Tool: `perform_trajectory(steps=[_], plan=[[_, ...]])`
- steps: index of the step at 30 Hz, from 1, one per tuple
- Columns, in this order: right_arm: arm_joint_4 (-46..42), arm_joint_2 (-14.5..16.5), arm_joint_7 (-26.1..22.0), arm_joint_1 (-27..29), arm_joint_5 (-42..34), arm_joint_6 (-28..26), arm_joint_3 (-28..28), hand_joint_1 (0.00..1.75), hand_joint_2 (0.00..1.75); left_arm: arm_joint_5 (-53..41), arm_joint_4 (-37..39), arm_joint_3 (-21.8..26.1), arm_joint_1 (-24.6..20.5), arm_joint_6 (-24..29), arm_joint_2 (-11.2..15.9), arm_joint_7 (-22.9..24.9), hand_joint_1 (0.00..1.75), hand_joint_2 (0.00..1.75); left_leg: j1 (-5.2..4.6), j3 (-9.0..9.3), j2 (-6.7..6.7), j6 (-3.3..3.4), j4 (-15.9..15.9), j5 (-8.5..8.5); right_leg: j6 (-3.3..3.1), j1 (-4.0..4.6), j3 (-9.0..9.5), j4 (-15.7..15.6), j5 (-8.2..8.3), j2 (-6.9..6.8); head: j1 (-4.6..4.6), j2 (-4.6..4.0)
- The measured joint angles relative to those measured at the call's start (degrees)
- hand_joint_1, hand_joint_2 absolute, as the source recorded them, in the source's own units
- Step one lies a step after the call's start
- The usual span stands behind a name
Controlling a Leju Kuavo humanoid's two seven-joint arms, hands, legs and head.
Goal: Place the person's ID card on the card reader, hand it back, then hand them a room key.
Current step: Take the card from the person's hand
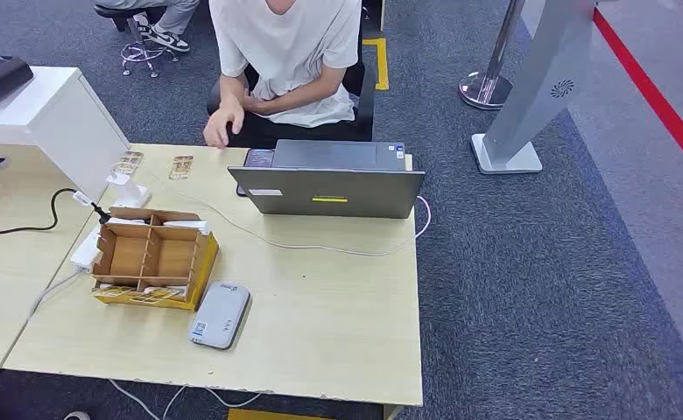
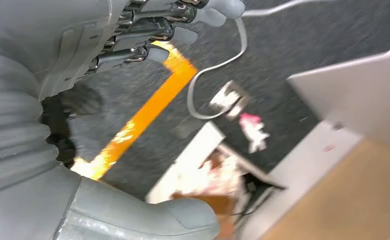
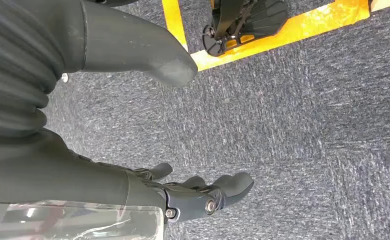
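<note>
A grey card reader lies flat near the table's front edge, beside a cardboard organiser with cards in its front slots. Two small patterned cards lie at the table's far left edge. The person in a white T-shirt sits behind the table, one hand hanging just beyond the far edge with nothing visible in it. My left hand hangs beside the table over the carpet, fingers apart, holding nothing. My right hand hangs above the carpet, thumb and fingers spread, also holding nothing.
An open grey laptop stands at the table's far side with a dark phone beside it. A white cable crosses the wooden table. A white cabinet stands at the left; a grey kiosk stand and a stanchion are at the right.
</note>
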Motion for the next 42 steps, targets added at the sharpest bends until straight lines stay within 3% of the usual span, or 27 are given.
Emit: perform_trajectory(steps=[4,6,9,11,14,17,19,20,23,25,27,29,32,33,42], plan=[[0.0,0.2,-1.0,0.0,-0.7,0.0,-0.3,0.0,1.75,0.3,-1.5,1.0,-0.5,-2.2,0.3,-5.2,0.0,1.75,0.02,-0.01,0.01,-0.01,0.0,0.0,0.0,0.01,0.0,0.0,0.0,0.01,-0.02,0.0],[0.0,0.2,-2.4,0.1,-1.2,1.4,-0.6,0.0,1.75,-1.0,-3.0,4.4,-1.7,-8.2,1.5,-5.8,0.0,1.75,0.07,-0.04,-0.02,-0.02,0.0,0.01,-0.01,0.04,0.01,0.0,0.0,-0.02,0.01,0.0],[0.0,-0.1,-3.9,0.3,-1.1,4.3,-1.2,0.0,1.75,-2.7,-1.7,17.7,-5.7,-28.9,5.3,-4.2,0.0,1.75,0.22,-0.04,0.01,-0.14,0.0,-0.01,-0.14,0.16,0.03,0.0,-0.02,0.03,0.07,0.0],[0.0,-0.4,-4.0,0.5,-0.1,5.6,-1.2,0.0,1.75,-0.6,-0.6,28.6,-8.3,-38.1,7.8,-1.9,0.0,1.75,0.26,0.06,0.17,-0.24,-0.1,-0.03,-0.25,0.2,0.02,0.0,-0.02,0.19,-0.04,0.0],[0.0,-0.9,-4.0,0.8,1.6,7.0,-1.2,0.0,1.75,3.0,3.8,39.1,-11.2,-43.2,13.7,-1.6,0.0,1.75,0.31,0.08,0.2,-0.29,-0.1,0.0,-0.32,0.24,0.0,0.1,-0.07,0.23,-0.15,0.0],[0.0,-1.3,-3.9,0.9,2.5,7.5,-1.2,0.0,1.75,2.8,10.7,44.7,-13.3,-48.7,21.1,-4.8,0.0,1.75,0.4,0.02,0.08,-0.32,-0.1,-0.01,-0.41,0.34,-0.01,0.1,-0.15,0.12,-0.1,0.0],[0.0,-1.4,-3.9,0.9,2.7,7.5,-1.2,0.0,1.75,-2.0,11.4,47.9,-14.9,-50.6,23.0,-5.4,0.0,1.75,0.38,0.01,-0.03,-0.32,-0.1,-0.01,-0.44,0.35,-0.04,0.1,-0.16,0.01,-0.16,0.0],[0.0,-1.4,-3.9,0.9,2.8,7.4,-1.2,0.0,1.75,-5.4,8.1,49.4,-15.7,-49.7,21.9,-5.1,0.0,1.75,0.35,0.01,-0.08,-0.3,0.0,0.01,-0.42,0.32,-0.06,0.0,-0.16,-0.04,-0.25,0.0],[0.0,-1.5,-4.0,0.9,3.5,7.4,-1.2,0.0,1.75,-11.7,-9.7,50.2,-17.0,-40.8,14.7,-4.9,0.0,1.75,0.34,-0.05,-0.11,-0.26,0.0,0.02,-0.35,0.25,-0.01,0.0,-0.11,-0.07,-0.22,0.0],[0.0,-1.5,-4.2,1.0,4.4,7.7,-1.1,0.0,1.75,-15.7,-17.7,49.2,-18.6,-37.1,12.7,-5.8,0.0,1.75,0.39,-0.14,-0.07,-0.24,0.1,0.03,-0.33,0.32,0.02,0.0,-0.02,-0.04,-0.04,0.0],[0.0,-1.5,-4.2,1.2,5.4,8.2,-0.8,0.0,1.75,-22.4,-23.2,49.1,-21.4,-35.5,13.5,-6.1,0.0,1.75,0.39,-0.2,-0.14,-0.2,0.2,0.06,-0.33,0.36,0.0,0.0,0.03,-0.15,0.04,0.0],[0.0,-1.6,-4.1,1.2,6.5,8.7,-0.4,0.0,1.75,-29.3,-26.8,48.2,-23.1,-29.1,16.0,-6.1,0.0,1.75,0.44,-0.15,-0.04,-0.21,0.2,0.08,-0.38,0.39,-0.02,0.0,0.07,-0.08,0.09,0.0],[0.0,-1.9,-3.4,1.1,7.1,9.0,0.1,0.0,1.75,-38.1,-33.1,42.3,-20.8,-8.5,19.9,-5.3,0.0,1.75,0.65,-0.02,0.65,-0.39,0.3,-0.03,-0.54,0.57,-0.34,0.0,0.18,0.64,0.03,0.0],[0.0,-1.9,-3.2,1.1,7.0,9.0,0.1,0.0,1.75,-39.7,-34.7,40.8,-20.0,-4.0,20.4,-4.9,0.0,1.75,0.68,0.01,0.8,-0.43,0.3,-0.05,-0.57,0.59,-0.43,0.0,0.2,0.8,0.0,0.0],[0.0,-1.9,-3.0,1.1,7.0,8.9,0.1,0.0,1.75,-41.6,-36.3,39.2,-19.5,-0.4,20.3,-4.3,0.0,1.75,0.67,0.02,0.85,-0.45,0.3,-0.07,-0.58,0.58,-0.52,-0.1,0.22,0.86,-0.04,0.0]])
